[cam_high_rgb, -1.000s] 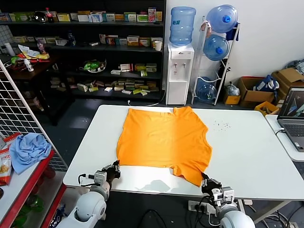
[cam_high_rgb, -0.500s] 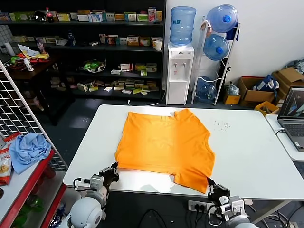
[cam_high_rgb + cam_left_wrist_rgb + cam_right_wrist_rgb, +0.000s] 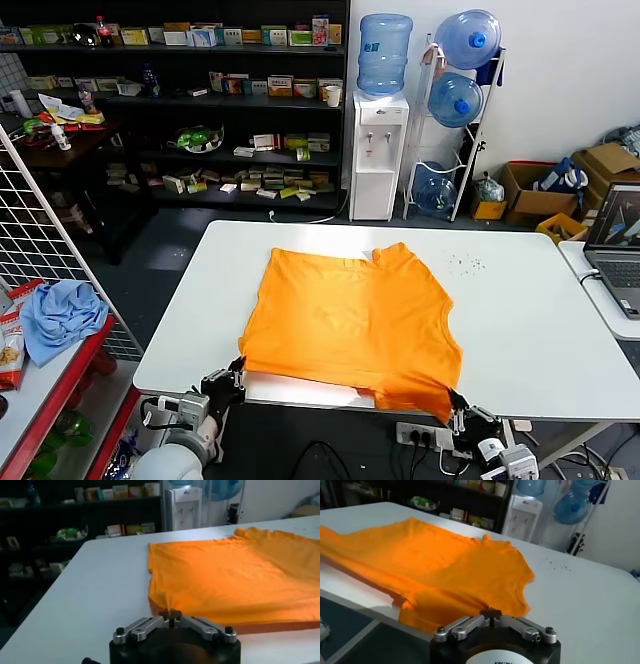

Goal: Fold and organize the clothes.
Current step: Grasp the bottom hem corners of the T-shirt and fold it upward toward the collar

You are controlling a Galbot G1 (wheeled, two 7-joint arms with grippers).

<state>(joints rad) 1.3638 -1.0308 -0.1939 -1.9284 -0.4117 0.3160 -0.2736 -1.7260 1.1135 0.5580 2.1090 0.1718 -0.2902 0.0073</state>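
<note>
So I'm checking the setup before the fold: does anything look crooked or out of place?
Yes. The orange T-shirt lies askew on the white table, and its near right corner reaches over the front edge, while the left gripper and right gripper pinch its corners. Small dark specks dot the table beyond it.

Soft matt orange cloth T-shirt (image 3: 345, 325), smooth white matt table (image 3: 530, 320), black gripper (image 3: 171, 616) with metal links
</note>
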